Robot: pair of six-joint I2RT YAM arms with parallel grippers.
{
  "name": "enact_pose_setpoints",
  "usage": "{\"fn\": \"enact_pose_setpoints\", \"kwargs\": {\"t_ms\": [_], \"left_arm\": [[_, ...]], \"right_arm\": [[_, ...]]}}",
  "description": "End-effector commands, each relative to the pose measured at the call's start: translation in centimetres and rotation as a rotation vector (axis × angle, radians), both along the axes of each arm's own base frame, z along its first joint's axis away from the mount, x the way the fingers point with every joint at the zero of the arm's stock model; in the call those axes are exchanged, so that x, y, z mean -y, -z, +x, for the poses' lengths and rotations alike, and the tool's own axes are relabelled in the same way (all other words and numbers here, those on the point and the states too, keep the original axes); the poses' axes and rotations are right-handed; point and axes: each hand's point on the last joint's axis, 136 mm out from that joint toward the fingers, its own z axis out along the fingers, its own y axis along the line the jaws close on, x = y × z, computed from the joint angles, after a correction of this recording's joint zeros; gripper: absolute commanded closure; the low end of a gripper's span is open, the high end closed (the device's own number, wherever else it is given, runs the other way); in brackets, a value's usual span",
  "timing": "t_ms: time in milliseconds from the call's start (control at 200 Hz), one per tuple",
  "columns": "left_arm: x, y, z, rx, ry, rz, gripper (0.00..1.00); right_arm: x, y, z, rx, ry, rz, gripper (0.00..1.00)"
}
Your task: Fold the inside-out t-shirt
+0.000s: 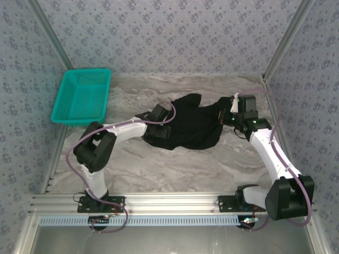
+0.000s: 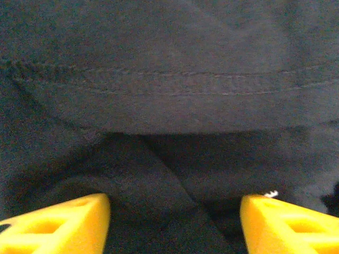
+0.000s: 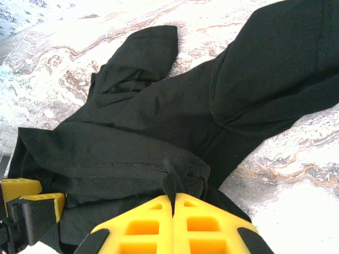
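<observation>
We see the black t-shirt (image 1: pixel 193 127) lying in a crumpled heap in the middle of the bench (image 1: pixel 175 169). Only plain black cloth shows. The right end effector (image 3: pixel 174 206) is squeezed together on a little fold at the shirt's right edge. We think it holds that side so the shirt can be pulled flat. The left end effector (image 2: pixel 175 211) is at the left edge. Its fingers are apart, with loose cloth between them, likely ready to grab.

T-shirt (image 1: pixel 193 127) on table (image 1: pixel 175 169), basket (image 1: pixel 82 98) behind it leftward, left jaws at its left edge, right jaws opposite
</observation>
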Motion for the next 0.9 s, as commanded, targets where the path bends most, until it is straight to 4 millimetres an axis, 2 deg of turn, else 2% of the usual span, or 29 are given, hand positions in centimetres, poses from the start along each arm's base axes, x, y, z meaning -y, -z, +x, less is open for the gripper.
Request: {"fn": "enact_pose_setpoints", "kwargs": {"t_ms": [0, 130, 330, 465, 610, 724, 839, 884, 894], "left_arm": [[-1.1, 0.4, 0.2, 0.011, -0.023, 0.073, 0.45], [-2.4, 0.1, 0.0, 0.016, -0.05, 0.073, 0.62], [-2.8, -0.2, -0.3, 0.009, -0.056, 0.02, 0.87], [-2.8, -1.8, -0.3, 0.03, -0.057, -0.032, 0.9], [-3.1, -5.6, 0.0, 0.1, -0.063, -0.116, 0.91], [-4.4, -9.4, 0.5, 0.165, -0.083, -0.193, 0.93], [-6.3, -14.9, 0.9, 0.273, -0.11, -0.286, 0.95], [-7.4, -17.6, 1.1, 0.332, -0.125, -0.314, 0.97], [-7.6, -18.2, 1.1, 0.347, -0.128, -0.319, 0.98]], "right_arm": [[-0.1, -0.4, -0.3, 0.014, -0.01, -0.003, 1.0], [0.3, -0.4, -0.4, 0.015, -0.005, -0.013, 1.0], [0.4, -0.4, -0.3, 0.016, 0.0, -0.013, 1.0], [0.6, -0.5, -0.3, 0.016, 0.005, -0.024, 1.0], [0.8, -1.2, 0.0, 0.029, 0.008, -0.04, 1.0], [1.1, -3.1, 0.4, 0.078, 0.018, -0.057, 1.0], [1.6, -6.8, 1.0, 0.167, 0.037, -0.076, 1.0], [2.0, -8.9, 1.0, 0.215, 0.049, -0.094, 1.0], [2.1, -9.9, 1.1, 0.237, 0.055, -0.099, 1.0]]}}
